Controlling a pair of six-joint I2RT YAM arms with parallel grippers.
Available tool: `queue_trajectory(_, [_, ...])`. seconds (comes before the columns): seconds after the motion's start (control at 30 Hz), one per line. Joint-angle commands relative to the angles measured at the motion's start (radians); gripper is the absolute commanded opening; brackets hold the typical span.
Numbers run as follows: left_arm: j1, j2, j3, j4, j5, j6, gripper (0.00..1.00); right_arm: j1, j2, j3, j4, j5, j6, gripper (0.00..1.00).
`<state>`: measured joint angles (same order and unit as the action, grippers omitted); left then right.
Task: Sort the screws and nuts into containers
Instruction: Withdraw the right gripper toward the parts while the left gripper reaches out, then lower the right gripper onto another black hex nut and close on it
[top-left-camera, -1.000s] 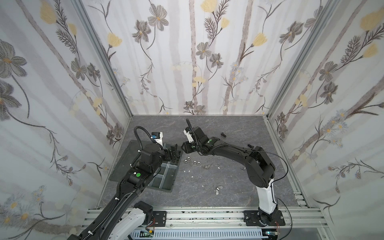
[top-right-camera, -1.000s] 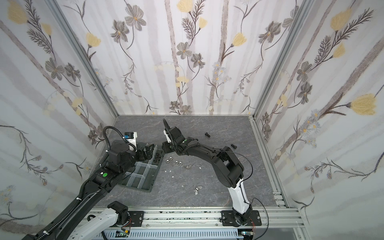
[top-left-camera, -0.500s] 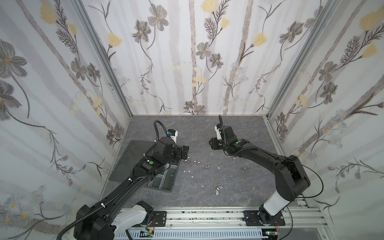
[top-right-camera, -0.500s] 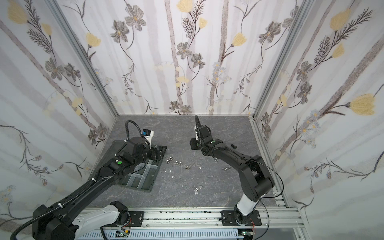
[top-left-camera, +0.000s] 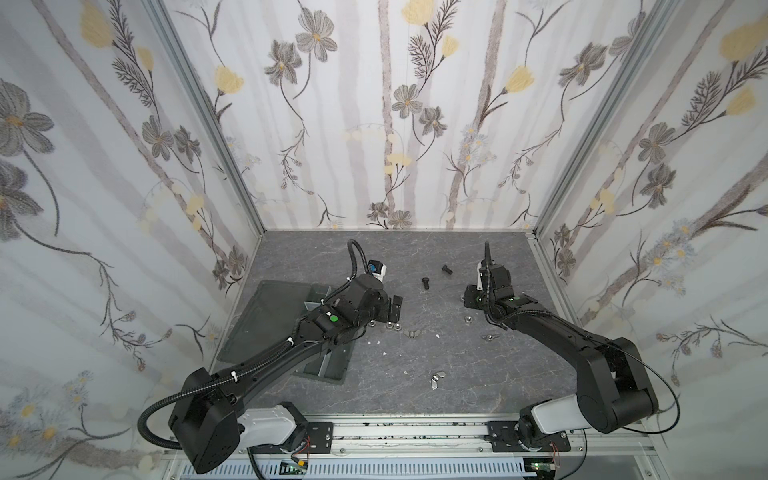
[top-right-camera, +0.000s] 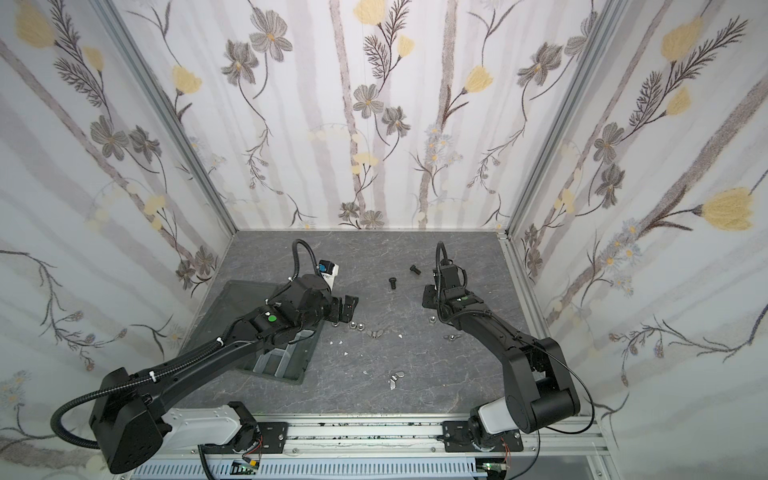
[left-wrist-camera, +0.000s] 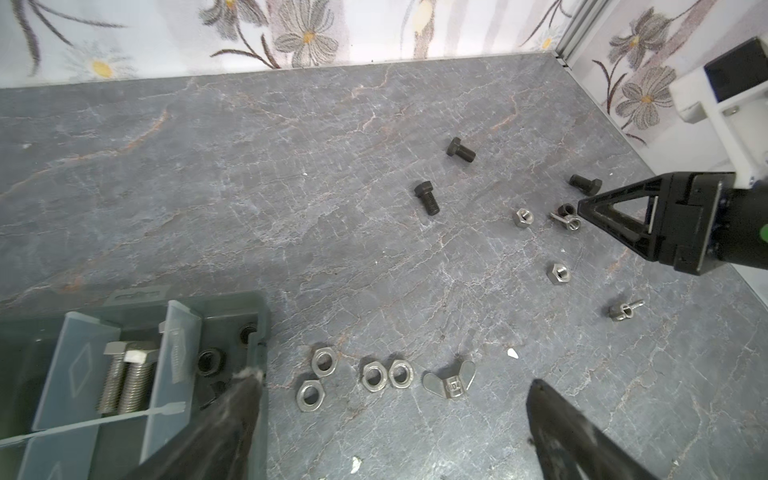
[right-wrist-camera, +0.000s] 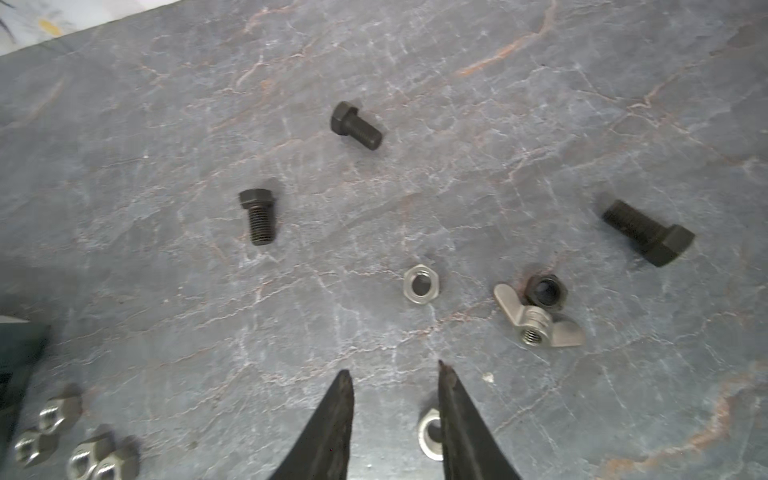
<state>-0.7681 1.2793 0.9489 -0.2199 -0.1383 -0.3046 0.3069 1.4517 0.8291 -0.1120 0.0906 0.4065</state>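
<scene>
Right gripper (right-wrist-camera: 394, 368) parted narrowly, empty; left gripper (left-wrist-camera: 392, 380) spread wide; black nut (right-wrist-camera: 545, 291) against wing nut (right-wrist-camera: 536, 322) risks double pick.

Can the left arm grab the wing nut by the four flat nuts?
Probably yes: the left end effector is wide open, and the wing nut lies just ahead of it with nothing on top.
</scene>
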Motion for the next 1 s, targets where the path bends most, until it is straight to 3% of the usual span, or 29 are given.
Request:
queue_trajectory(0.0, [-0.02, 0.024, 0.008, 0.049, -0.015, -0.037, 1.0, -0.04, -0.007, -0.035, 0.06, 0.043, 0.005, 0.27])
queue_trajectory(0.13, [-0.046, 0.039, -0.001, 0.058, -0.027, -0.049, 1.0, -0.099, 0.011, -0.057, 0.099, 0.028, 0.021, 0.17])
queue_trajectory(0.4, [-0.056, 0.026, -0.05, 0.086, -0.054, -0.042, 1.0, -0.172, 0.073, -0.024, 0.097, 0.02, 0.023, 0.09])
queue_trajectory(0.97, [-0.056, 0.01, -0.107, 0.123, -0.073, -0.016, 1.0, -0.219, 0.221, 0.016, 0.102, -0.075, 0.02, 0.01])
